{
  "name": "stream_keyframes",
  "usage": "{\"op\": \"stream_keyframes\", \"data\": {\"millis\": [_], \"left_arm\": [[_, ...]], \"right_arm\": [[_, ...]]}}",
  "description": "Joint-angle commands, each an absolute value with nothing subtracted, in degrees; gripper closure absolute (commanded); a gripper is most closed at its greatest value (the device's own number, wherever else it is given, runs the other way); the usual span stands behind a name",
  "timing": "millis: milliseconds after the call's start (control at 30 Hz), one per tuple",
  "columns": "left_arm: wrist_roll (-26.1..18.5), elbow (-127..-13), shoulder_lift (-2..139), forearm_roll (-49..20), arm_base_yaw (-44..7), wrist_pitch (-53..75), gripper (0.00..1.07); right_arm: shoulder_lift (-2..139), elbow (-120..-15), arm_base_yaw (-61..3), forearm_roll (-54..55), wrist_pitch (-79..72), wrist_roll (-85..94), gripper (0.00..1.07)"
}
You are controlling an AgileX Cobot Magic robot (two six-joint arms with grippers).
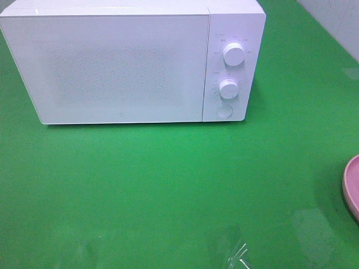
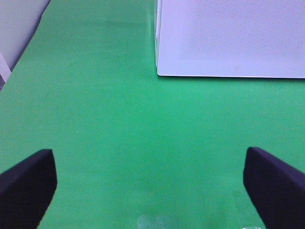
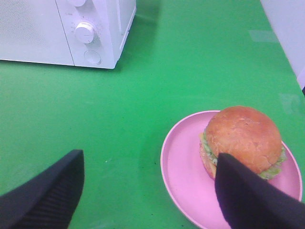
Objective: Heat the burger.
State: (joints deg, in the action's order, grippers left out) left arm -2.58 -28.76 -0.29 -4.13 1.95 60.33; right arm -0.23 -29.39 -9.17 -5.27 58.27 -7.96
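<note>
White microwave (image 1: 132, 61) with its door shut on a green table (image 1: 168, 185), burger (image 3: 243, 140) on a pink plate (image 3: 183, 171) off to my right.

From the high camera I see the whole microwave front, two round dials (image 1: 233, 54) above a round button (image 1: 224, 111), but only a sliver of the plate's rim at the right edge and no burger. My right wrist camera shows what that view misses: the burger sits on the plate, toward the rim, lettuce and cheese showing under a glossy brown bun. My right gripper (image 3: 147, 191) hangs spread wide above the plate's near side, holding nothing; one finger (image 3: 248, 195) overlaps the burger in view. My left wrist camera shows only the microwave's left front corner and bare table, with my left gripper (image 2: 150, 179) spread fully apart and empty.
</note>
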Motion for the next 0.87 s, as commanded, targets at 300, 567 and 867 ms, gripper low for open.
{"op": "stream_keyframes", "data": {"millis": [300, 567, 867], "left_arm": [[-2.52, -28.65, -1.95, -4.41, 1.60, 59.70, 0.08], [-2.52, -28.65, -1.95, -4.41, 1.60, 59.70, 0.08], [-2.52, -28.65, -1.95, -4.41, 1.60, 59.70, 0.08]], "right_arm": [[-1.78, -29.05, -8.71, -5.21, 57.64, -7.10, 0.34], [-1.78, -29.05, -8.71, -5.21, 57.64, -7.10, 0.34], [-1.78, -29.05, -8.71, -5.21, 57.64, -7.10, 0.34]]}}
